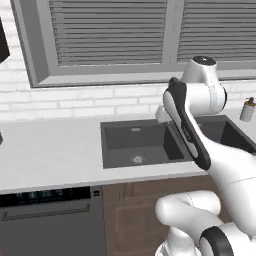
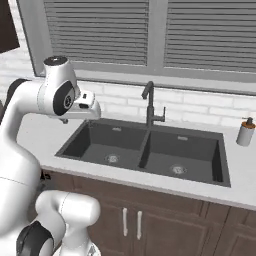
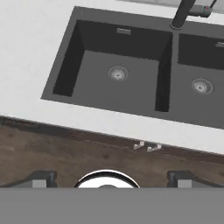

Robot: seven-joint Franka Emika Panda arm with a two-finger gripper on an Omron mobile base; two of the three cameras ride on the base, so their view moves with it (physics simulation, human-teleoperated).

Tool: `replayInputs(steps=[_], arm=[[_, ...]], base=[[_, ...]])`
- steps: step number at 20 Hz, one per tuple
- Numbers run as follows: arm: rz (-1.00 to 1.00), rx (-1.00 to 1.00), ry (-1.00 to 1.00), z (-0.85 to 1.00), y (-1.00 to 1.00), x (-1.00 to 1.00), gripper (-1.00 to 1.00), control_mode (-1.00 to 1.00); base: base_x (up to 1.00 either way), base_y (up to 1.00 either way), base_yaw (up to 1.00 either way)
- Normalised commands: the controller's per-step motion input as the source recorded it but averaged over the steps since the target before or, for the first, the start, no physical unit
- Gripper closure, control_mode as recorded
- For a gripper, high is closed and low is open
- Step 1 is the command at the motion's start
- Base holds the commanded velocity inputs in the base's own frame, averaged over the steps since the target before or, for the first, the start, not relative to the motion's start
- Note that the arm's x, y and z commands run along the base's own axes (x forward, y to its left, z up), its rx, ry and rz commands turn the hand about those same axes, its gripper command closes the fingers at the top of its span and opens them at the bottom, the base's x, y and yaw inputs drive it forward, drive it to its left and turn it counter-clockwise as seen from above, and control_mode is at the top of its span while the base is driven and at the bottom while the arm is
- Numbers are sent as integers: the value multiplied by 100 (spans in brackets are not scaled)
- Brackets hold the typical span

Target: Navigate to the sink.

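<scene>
Two claw [image 3: 109, 178] tips spread wide apart, holding nothing, above sink [image 3: 131, 70] front edge

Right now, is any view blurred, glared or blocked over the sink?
Left base view: soft and low-detail, the arm covers part of the sink. Right base view: even flat light, no glare, the faucet sharp enough. Hand view: basins unobstructed, slightly soft.

Glossy white rounded arm, dark joints
</scene>
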Motion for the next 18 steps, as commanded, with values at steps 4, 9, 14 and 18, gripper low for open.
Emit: replayInputs(steps=[4, 9, 14, 18], arm=[[0, 0, 0, 0, 0, 0, -100, 100], [0, 0, 0, 0, 0, 0, -100, 100], [0, 0, 0, 0, 0, 0, -100, 100], [0, 0, 0, 0, 0, 0, -100, 100]], base=[[100, 36, -50], [100, 31, -31], [100, 18, -4], [100, 8, 1]])
